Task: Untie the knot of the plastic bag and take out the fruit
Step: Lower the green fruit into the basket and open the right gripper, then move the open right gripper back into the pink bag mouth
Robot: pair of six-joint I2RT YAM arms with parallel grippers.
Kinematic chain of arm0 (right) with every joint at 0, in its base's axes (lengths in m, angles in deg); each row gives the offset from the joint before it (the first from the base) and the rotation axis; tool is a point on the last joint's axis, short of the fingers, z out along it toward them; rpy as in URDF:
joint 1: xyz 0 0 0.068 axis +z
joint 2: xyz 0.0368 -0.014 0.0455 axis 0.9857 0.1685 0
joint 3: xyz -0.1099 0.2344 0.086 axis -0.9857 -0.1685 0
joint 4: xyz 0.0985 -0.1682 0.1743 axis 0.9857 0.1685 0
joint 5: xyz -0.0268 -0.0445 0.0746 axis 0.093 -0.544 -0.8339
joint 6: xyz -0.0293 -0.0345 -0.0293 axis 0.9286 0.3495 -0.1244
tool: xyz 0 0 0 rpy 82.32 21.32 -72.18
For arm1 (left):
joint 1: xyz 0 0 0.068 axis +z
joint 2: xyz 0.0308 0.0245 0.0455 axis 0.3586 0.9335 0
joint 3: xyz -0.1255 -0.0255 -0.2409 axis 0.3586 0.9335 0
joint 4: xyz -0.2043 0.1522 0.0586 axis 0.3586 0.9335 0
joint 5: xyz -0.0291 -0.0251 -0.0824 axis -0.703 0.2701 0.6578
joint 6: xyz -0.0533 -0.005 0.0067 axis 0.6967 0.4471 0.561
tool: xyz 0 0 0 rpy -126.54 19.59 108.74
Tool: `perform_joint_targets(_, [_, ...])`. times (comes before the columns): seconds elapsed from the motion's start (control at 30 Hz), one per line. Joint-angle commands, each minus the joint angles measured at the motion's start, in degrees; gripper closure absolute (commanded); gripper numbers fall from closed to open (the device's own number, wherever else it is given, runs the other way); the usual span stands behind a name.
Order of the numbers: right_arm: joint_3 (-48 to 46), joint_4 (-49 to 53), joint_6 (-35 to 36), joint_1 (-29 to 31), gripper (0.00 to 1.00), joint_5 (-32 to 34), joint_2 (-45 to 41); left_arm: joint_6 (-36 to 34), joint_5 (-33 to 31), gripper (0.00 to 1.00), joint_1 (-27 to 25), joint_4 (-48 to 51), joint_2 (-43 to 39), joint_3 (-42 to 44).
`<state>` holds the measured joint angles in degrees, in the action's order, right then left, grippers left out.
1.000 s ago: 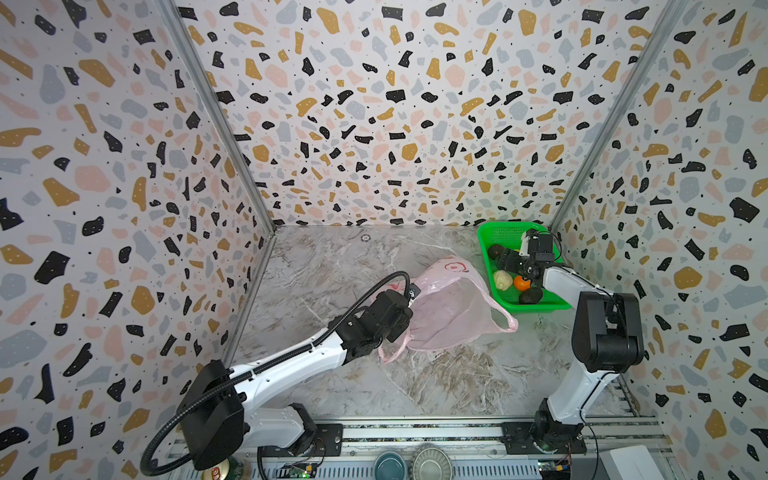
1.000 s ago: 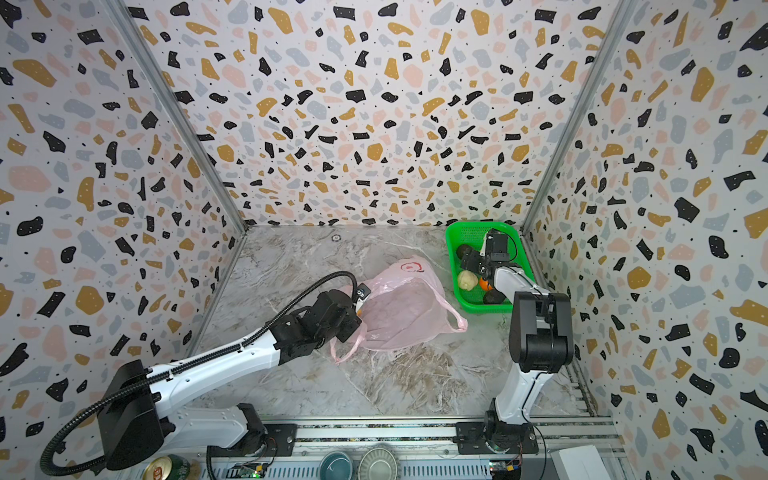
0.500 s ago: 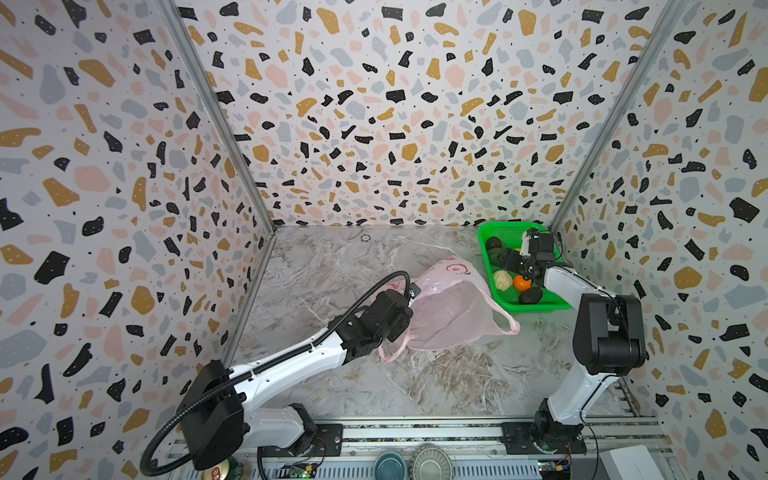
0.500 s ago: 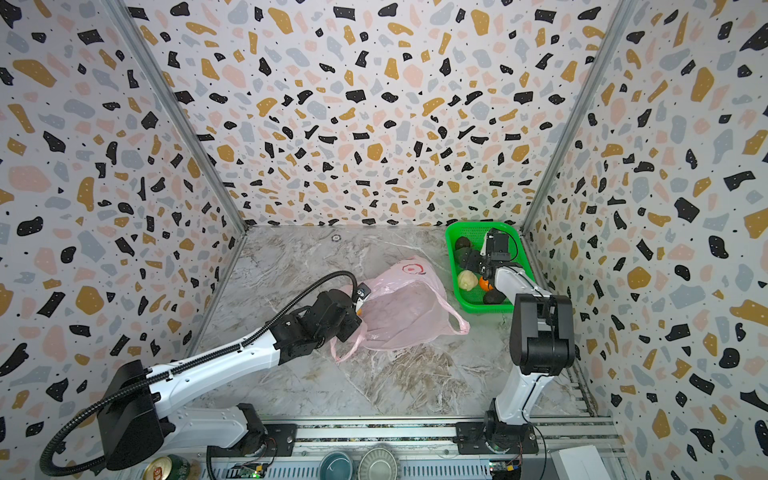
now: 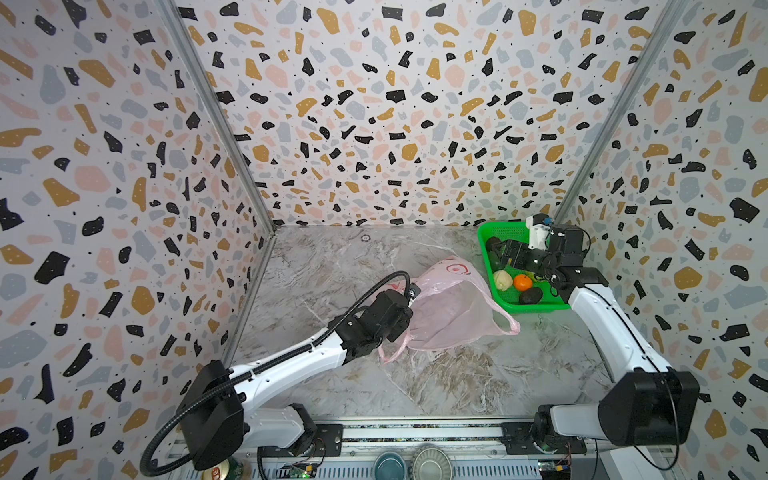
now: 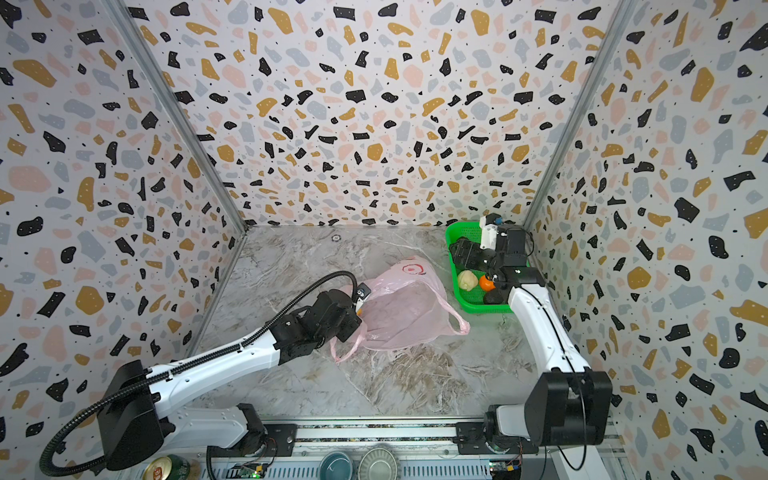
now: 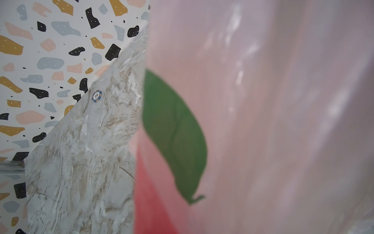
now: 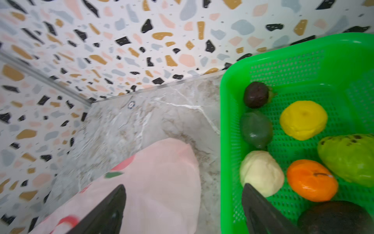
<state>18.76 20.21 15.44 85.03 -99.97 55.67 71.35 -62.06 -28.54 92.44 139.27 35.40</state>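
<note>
Left gripper (image 5: pixel 406 318) clenched tight, pinching the left edge of the plastic bag (image 5: pixel 451 311). The pink film hangs right across my left wrist camera, so my own fingertips are hidden there. The bag sits slack around the middle of the counter (image 5: pixel 436 382), just beside the green basket (image 5: pixel 536 308). Its red print (image 5: pixel 457 268) is turned to the far edge, and one loop handle (image 5: pixel 509 328) trails toward the basket's near corner; touching or not, I can't tell.

Over to my right gripper (image 8: pixel 183 187): fingers spread wide, nothing between them, hovering over the basket's left rim in the counter's far right corner. One finger hangs over the bag, the other over the basket. And there's the fruit (image 8: pixel 303 119), lying in the basket: a yellow piece, an orange one (image 8: pixel 311 180), a cream-white one (image 8: pixel 261 172), a bumpy light green one (image 8: pixel 350 158), a dark green one (image 8: pixel 256 129) and two blackish-brown ones (image 8: pixel 256 94)
</note>
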Motion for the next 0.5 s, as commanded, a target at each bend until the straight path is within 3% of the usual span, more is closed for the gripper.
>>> perform_joint_targets(0.0, [-0.9,6.8,-0.5,4.0,0.09,-3.6,-5.0,-0.5,0.3,1.0,0.2,-0.3,0.0,-2.0])
perform_joint_targets(0.23, [-1.8,8.6,-4.8,17.5,0.09,-0.1,-12.1,-0.5,0.6,1.0,0.3,-0.2,0.3,-2.3])
perform_joint_targets(0.47, [-2.7,8.8,-4.6,35.3,0.09,11.7,-14.1,-0.6,1.0,1.0,0.3,0.1,0.6,-2.7])
